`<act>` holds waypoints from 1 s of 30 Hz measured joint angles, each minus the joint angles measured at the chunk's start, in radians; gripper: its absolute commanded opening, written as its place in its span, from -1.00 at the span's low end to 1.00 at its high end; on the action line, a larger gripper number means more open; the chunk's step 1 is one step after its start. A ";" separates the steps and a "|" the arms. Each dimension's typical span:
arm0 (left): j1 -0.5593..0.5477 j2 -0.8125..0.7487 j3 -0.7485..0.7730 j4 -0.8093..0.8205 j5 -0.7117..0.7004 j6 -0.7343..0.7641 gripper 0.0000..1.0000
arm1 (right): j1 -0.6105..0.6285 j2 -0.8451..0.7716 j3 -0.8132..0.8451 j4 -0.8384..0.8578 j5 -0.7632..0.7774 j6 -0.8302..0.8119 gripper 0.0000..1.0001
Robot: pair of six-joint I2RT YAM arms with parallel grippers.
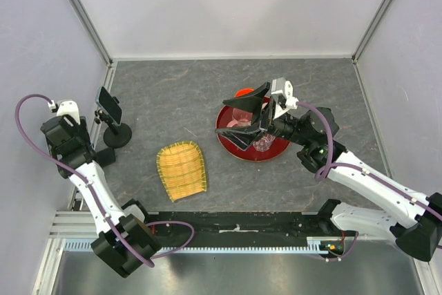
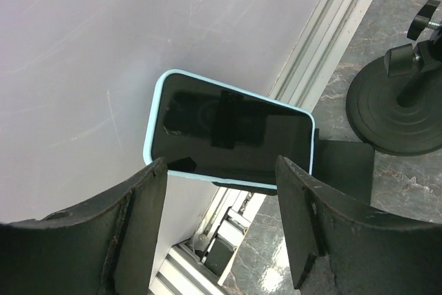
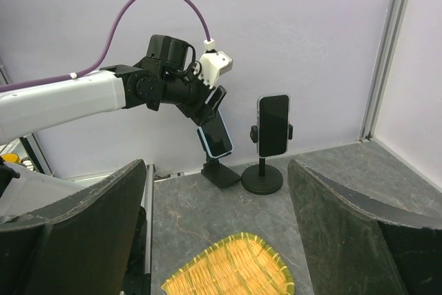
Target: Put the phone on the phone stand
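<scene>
A phone in a light-blue case (image 2: 228,132) leans on a small stand with a square black base (image 2: 345,164), close to the left wall. It also shows in the right wrist view (image 3: 219,135). My left gripper (image 2: 221,170) is open, its fingertips just short of the phone's lower edge and not clamping it. In the top view the left gripper (image 1: 81,141) hides this phone. A second, black phone (image 3: 273,126) is clamped upright on a round-base stand (image 1: 117,136). My right gripper (image 1: 245,112) is open and empty, raised above a red plate (image 1: 235,146).
A yellow woven bamboo tray (image 1: 181,169) lies on the table between the arms. The red plate holds a clear glass item (image 1: 261,141). The left wall and its aluminium rail (image 2: 324,39) stand right behind the small stand.
</scene>
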 measured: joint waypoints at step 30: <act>-0.041 -0.158 -0.121 0.006 -0.116 -0.764 0.52 | 0.006 0.021 0.000 -0.005 -0.013 -0.009 0.80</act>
